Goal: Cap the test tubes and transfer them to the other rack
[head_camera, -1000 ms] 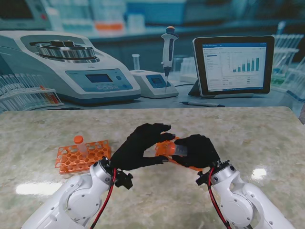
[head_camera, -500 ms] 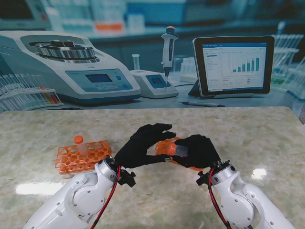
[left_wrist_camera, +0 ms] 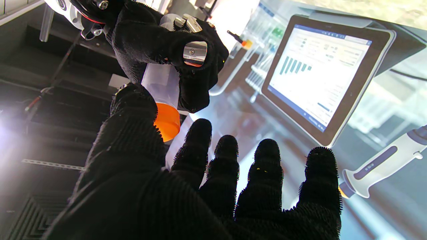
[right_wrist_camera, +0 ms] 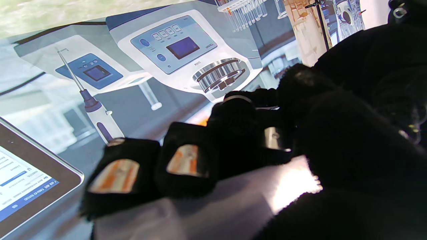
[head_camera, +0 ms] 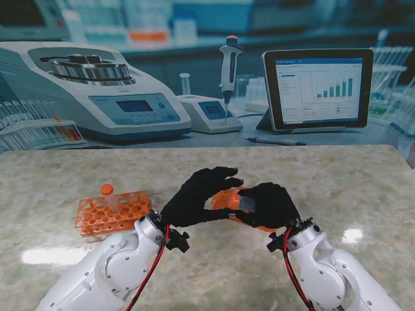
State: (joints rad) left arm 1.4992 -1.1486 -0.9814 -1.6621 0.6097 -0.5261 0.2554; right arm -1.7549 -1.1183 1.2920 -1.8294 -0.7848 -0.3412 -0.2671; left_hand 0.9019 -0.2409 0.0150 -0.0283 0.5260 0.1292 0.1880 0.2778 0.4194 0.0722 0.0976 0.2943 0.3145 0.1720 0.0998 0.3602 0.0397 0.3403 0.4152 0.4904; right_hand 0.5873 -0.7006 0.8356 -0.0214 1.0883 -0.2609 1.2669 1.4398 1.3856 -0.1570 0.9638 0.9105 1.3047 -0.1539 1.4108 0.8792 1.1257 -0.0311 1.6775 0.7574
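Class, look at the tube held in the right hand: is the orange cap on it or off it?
On. In the left wrist view the orange cap sits on the end of the tube, which the right hand grips; the left hand reaches towards it.

Your stand camera looks down from above the shoulders onto the pale marble-patterned table (head_camera: 58, 175), arms rising from its bottom corners. Your left wrist camera sits close behind the black-gloved left hand (left_wrist_camera: 186, 196), facing along its fingers toward the dark-framed tablet screen (left_wrist_camera: 320, 71). Your right wrist camera sits tight behind the black-gloved right hand (right_wrist_camera: 300, 150). All three views share that tablet.
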